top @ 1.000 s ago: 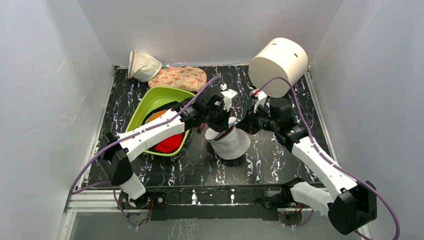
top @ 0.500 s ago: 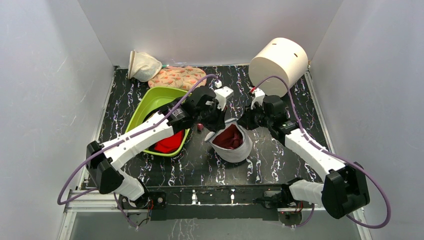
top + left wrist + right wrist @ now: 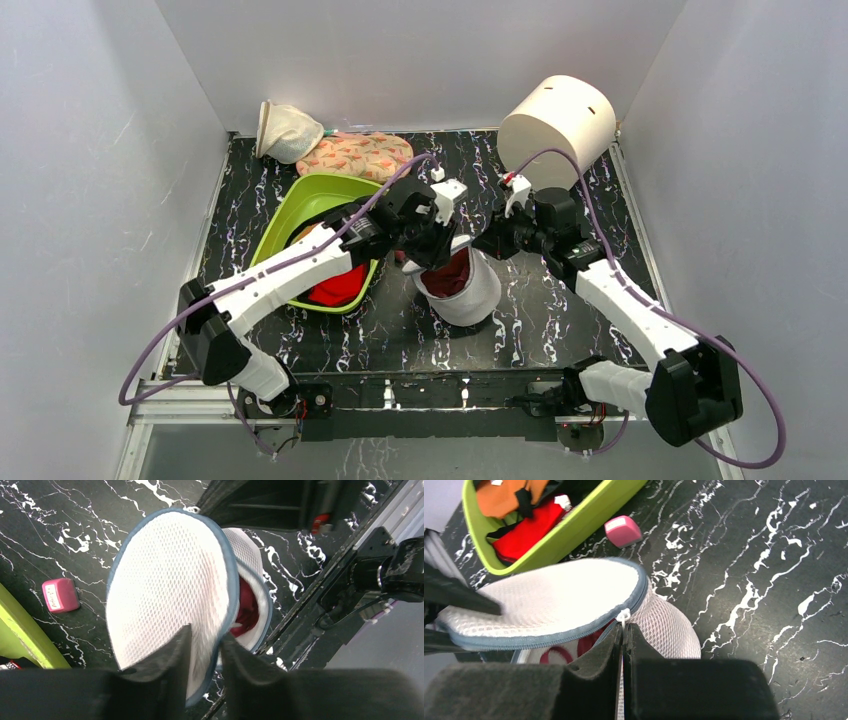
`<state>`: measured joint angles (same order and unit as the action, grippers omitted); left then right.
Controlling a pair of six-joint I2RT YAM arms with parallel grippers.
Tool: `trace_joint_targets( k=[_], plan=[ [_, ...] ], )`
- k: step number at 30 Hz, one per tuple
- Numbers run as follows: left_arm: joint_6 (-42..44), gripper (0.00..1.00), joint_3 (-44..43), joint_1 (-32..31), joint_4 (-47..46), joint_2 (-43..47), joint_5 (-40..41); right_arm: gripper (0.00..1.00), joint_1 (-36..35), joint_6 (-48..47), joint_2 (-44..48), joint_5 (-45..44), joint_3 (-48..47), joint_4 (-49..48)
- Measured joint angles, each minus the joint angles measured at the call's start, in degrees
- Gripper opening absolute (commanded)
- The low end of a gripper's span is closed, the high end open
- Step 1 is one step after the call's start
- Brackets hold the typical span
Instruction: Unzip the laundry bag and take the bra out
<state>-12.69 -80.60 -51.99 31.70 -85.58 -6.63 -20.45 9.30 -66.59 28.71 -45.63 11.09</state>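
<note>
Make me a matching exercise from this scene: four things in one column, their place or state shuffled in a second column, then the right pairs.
Things:
1. laundry bag
2. green tub
3. pink block
4. white cylinder

Place or state:
A. in the far right corner
B. holds red and orange clothes
C. lies loose between the tub and the bag
D. partly unzipped, dark red cloth showing inside

Pairs: 1-D, 2-B, 3-C, 4-A

Both arms reach toward each other, left pincer [image 3: 206, 641] slightly parted, right pincer [image 3: 623, 630] pressed fully together.
</note>
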Motion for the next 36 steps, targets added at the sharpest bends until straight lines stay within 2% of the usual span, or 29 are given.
trace_joint_targets(
  k=[2, 4, 7, 11, 15, 24, 27, 36],
  plan=[
    [0.2, 0.51, -0.6, 0.0, 0.3, -1.4, 0.1, 0.00, 0.0, 0.0, 1.6, 1.1, 0.1, 0.4],
    [0.3, 0.58, -1.4, -0.1, 0.3, -2.8, 0.3, 0.00, 0.0, 0.2, 3.4, 2.2, 0.2, 0.8],
    [0.7, 0.58, -2.8, -0.1, 0.3, -5.0, 0.4, 0.00, -0.1, 0.7, 5.6, 3.7, 0.4, 1.0],
    [1.6, 0.48, -5.2, -0.3, 0.3, -7.6, 0.2, 0.00, -0.1, 1.6, 6.7, 5.4, 0.5, 1.1],
    [2.6, 0.28, -8.2, -0.5, 0.3, -10.2, 0.3, 0.00, -0.1, 2.0, 7.3, 6.0, 1.0, 1.1],
    [4.3, 0.04, -8.1, -0.8, 0.6, -10.3, 0.7, 0.00, -0.2, 3.0, 8.0, 4.6, 1.6, 2.0],
    [4.6, 0.00, -6.6, -1.0, 0.3, -8.9, 1.2, 0.00, -0.4, 3.4, 8.0, 2.4, 1.6, 2.1],
    [6.9, 0.00, -4.1, -1.4, 0.3, -2.2, 1.5, 0.00, -0.5, 5.2, 4.2, -4.6, 1.6, 2.2]
  ],
)
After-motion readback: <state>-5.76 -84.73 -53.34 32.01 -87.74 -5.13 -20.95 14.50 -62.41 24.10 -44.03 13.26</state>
